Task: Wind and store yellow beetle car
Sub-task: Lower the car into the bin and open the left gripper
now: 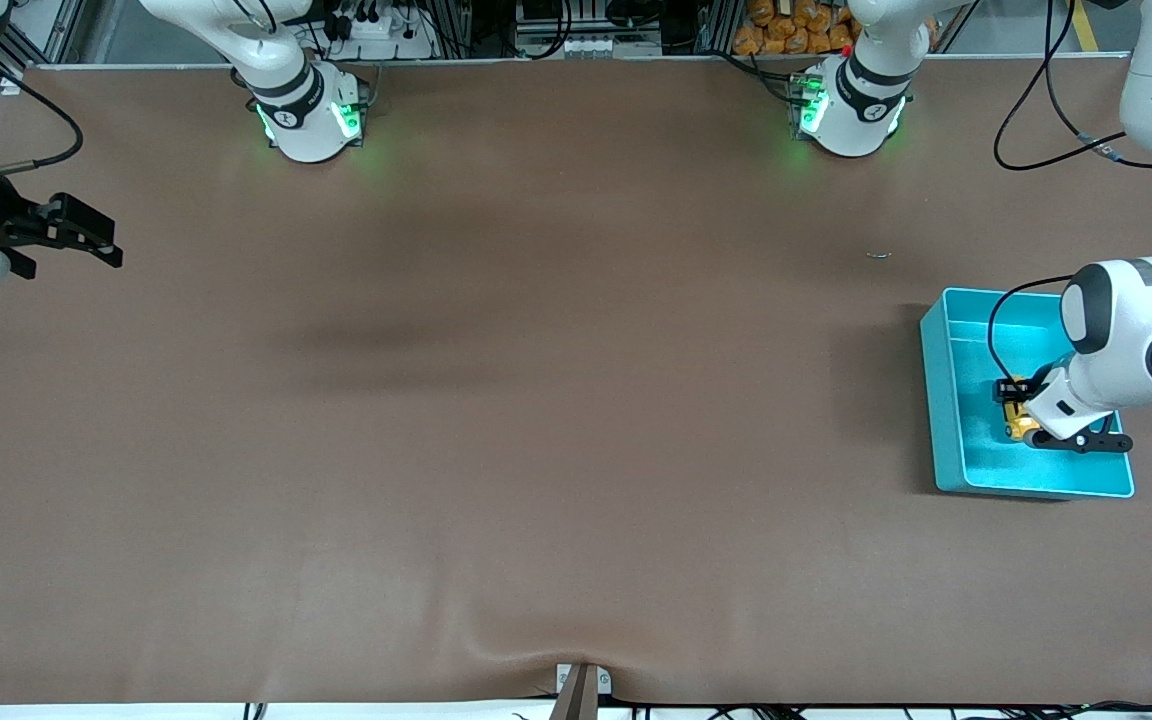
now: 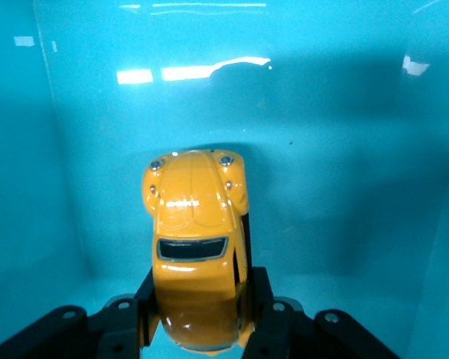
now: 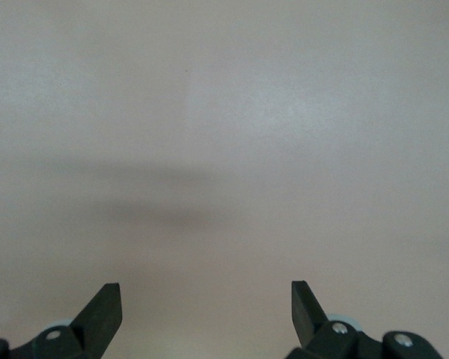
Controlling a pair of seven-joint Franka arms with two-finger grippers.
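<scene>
A: Where's the yellow beetle car (image 2: 198, 254)?

B: Clamped by its sides between the left gripper (image 2: 202, 318) fingers, down inside the turquoise bin (image 1: 948, 330).

A: So which step?

B: Storing, I'd say. Next the fingers need to part and lift straight up, clear of the bin's walls.

A: And the front view?

B: It barely shows the car; the left wrist view shows the grip. The right gripper (image 3: 206, 299) waits with fingers spread, over bare table (image 1: 496, 400).

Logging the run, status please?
Left tool shut on yellow beetle car, inside turquoise bin. Right tool open, waiting over table. Nothing obstructing.
</scene>
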